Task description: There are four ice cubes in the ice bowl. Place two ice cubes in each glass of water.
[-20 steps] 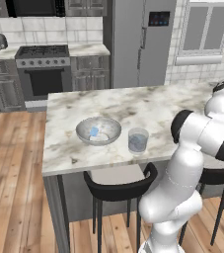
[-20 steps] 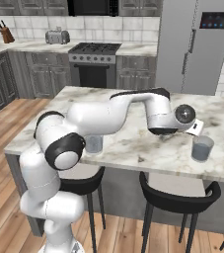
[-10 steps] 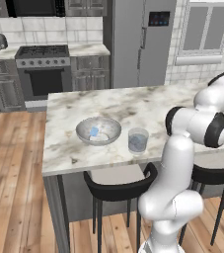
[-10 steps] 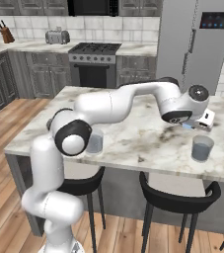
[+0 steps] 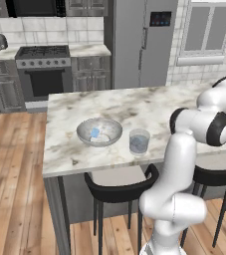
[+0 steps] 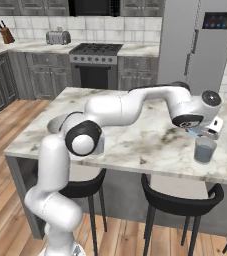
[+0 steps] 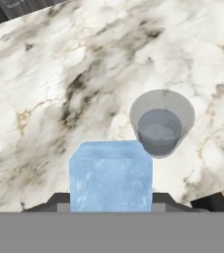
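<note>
My gripper [image 7: 110,203] is shut on a pale-blue ice cube [image 7: 110,173], with dark fingertips [image 7: 59,200] on either side of it. In the hand view a glass of water [image 7: 162,123] stands on the marble just beyond the cube, to the right. From the right base view the gripper [image 6: 195,132] hangs just above and left of that glass [image 6: 205,149]. The ice bowl [image 5: 99,132] sits near the counter's left end with a pale-blue ice cube [image 5: 95,132] in it. The other glass of water [image 5: 139,141] stands right beside the bowl.
The marble island counter [image 6: 150,142] carries everything; its front edge lies close to the right glass. Black stools [image 6: 177,200] stand under the front edge. My own arm [image 6: 130,105] arches across the counter. Stove [image 5: 44,69] and fridge [image 5: 142,40] line the back wall.
The hand with the ice cube has swung right and risen a little, ending close over the right glass. Bowl and both glasses have stayed put.
</note>
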Tool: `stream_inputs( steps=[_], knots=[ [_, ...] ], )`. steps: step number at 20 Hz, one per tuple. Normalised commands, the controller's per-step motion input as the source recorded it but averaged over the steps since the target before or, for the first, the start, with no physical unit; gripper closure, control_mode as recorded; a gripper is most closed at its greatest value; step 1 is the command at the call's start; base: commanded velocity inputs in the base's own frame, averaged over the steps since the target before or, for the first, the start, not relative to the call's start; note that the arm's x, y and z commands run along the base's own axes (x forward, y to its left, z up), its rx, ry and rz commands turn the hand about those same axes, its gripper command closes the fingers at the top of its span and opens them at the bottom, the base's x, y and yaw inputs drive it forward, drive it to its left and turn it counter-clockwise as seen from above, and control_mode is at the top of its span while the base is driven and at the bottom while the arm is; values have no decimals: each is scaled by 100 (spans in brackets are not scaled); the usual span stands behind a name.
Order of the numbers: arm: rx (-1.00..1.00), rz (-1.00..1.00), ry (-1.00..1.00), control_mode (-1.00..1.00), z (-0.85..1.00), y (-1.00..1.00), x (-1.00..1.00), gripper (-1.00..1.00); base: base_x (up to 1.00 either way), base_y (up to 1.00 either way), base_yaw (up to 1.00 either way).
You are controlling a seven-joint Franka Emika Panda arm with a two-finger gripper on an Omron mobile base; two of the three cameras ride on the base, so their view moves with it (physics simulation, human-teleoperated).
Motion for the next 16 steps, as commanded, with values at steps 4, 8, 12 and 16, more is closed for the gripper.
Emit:
stream_inputs(
  steps=[4,8,12,16],
  knots=[
    [-1,0,8,-100,-9,-10,32,100,0,0,0],
    [0,0,12,-100,-14,-23,20,100,0,0,0],
    [0,0,11,-100,-14,-29,11,100,0,0,0],
    [0,0,7,-100,-12,-18,16,100,0,0,0]
  ],
)
